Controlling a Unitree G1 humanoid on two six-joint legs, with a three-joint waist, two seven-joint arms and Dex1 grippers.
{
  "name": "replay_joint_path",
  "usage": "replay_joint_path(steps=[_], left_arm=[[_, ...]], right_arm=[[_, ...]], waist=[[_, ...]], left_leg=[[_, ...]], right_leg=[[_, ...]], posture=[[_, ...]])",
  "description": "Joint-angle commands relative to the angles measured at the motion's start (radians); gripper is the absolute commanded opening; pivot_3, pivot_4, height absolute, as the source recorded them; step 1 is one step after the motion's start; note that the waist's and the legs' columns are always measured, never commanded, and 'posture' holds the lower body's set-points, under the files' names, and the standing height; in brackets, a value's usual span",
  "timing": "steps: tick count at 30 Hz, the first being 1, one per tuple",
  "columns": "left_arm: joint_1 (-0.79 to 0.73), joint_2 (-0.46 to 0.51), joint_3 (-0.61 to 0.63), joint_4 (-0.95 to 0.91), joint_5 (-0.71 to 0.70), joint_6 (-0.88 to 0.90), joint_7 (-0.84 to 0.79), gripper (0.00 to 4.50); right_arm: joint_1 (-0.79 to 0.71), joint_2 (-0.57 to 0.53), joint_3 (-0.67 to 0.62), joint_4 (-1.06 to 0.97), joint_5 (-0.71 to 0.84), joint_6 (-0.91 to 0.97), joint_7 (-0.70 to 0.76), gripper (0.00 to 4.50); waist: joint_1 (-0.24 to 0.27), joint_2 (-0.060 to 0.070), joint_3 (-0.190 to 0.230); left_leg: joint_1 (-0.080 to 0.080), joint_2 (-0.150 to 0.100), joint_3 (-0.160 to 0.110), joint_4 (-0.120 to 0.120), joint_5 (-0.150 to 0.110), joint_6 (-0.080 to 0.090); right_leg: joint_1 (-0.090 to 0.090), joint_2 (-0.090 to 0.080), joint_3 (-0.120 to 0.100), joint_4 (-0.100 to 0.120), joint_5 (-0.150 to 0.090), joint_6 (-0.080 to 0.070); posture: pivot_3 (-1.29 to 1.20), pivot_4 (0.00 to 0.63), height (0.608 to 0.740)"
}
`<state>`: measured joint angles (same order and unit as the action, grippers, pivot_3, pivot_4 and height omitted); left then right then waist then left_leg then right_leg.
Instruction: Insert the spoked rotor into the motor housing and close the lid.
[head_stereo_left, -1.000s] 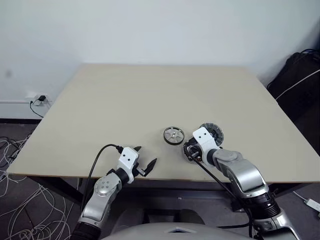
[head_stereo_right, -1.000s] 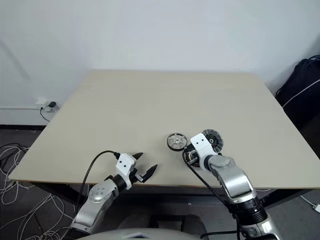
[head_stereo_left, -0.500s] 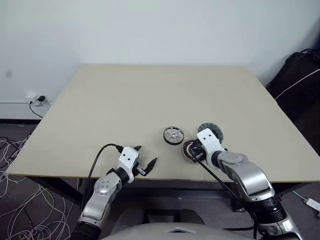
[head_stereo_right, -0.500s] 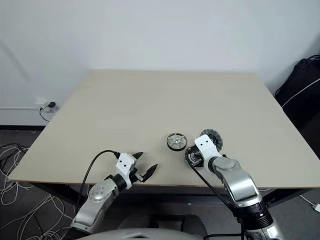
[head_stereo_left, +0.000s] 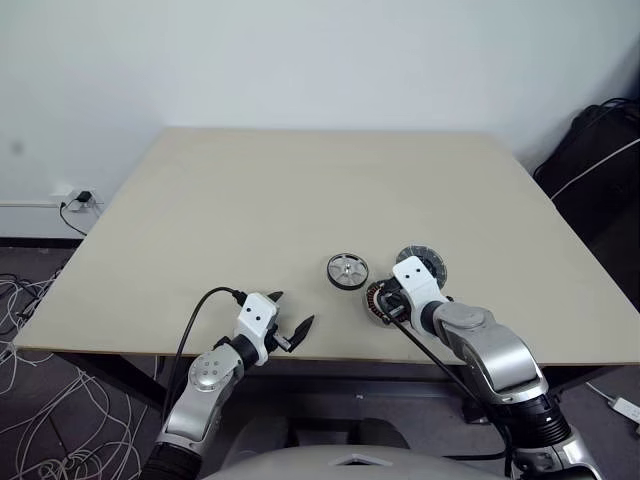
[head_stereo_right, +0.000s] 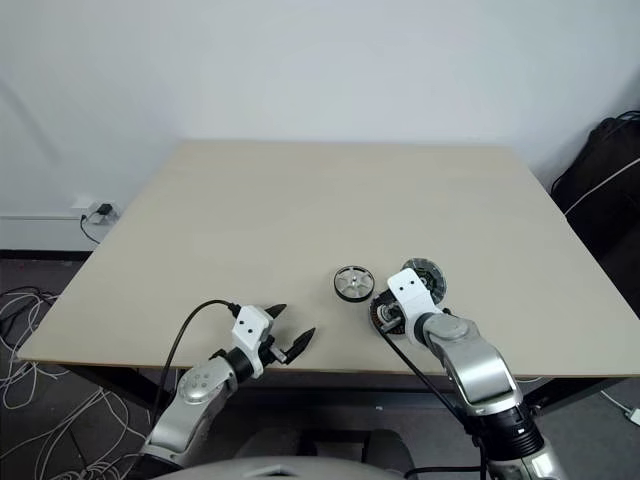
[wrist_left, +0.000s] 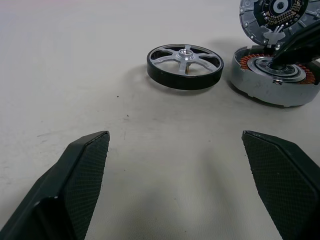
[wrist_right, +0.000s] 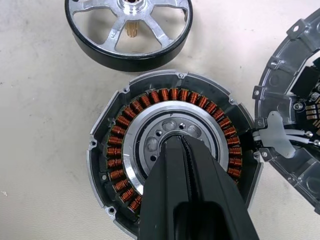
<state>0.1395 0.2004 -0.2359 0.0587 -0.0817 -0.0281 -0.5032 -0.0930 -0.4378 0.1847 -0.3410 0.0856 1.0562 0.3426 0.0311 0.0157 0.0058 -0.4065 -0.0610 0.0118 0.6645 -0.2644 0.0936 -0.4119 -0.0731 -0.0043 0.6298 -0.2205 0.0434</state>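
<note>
Near the worktop's (head_stereo_left: 300, 190) front edge the motor housing (wrist_right: 175, 150) lies flat with my right end effector (wrist_right: 175, 142), fingers pressed together and gripping nothing, tip-down on its silvery centre; I judge a sideways drag could scrape the copper windings or push it toward the near edge. At its 11 o'clock the spoked rotor (head_stereo_left: 347, 271) lies just beside it, the lid (head_stereo_left: 422, 264) at 1 o'clock, wired and touching, so tugging could strain those leads. My left end effector (head_stereo_left: 290, 323) hangs spread and empty at the front edge, with open room beyond.
</note>
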Motion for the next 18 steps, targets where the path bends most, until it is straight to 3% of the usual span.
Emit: replay_joint_path(steps=[1, 18], left_arm=[[-0.01, -0.002, 0.004, -0.049, -0.006, -0.006, -0.001, 4.5], [-0.012, -0.003, 0.0, -0.029, -0.008, -0.014, -0.012, 4.5]], right_arm=[[0.012, -0.011, -0.033, -0.051, 0.008, 0.001, 0.0, 0.03], [0.07, 0.02, -0.068, -0.11, 0.019, 0.0, -0.012, 0.03]], waist=[[0.0, 0.0, 0.0], [0.002, -0.001, -0.002]], left_leg=[[0.0, 0.0, 0.0, 0.0, 0.0, 0.0], [0.001, 0.0, 0.0, 0.001, 0.0, 0.0]], right_leg=[[0.0, 0.0, 0.0, 0.0, 0.0, 0.0], [0.001, 0.0, 0.0, 0.0, 0.0, 0.0]], posture=[[0.0, 0.0, 0.74], [0.0, 0.0, 0.74]])
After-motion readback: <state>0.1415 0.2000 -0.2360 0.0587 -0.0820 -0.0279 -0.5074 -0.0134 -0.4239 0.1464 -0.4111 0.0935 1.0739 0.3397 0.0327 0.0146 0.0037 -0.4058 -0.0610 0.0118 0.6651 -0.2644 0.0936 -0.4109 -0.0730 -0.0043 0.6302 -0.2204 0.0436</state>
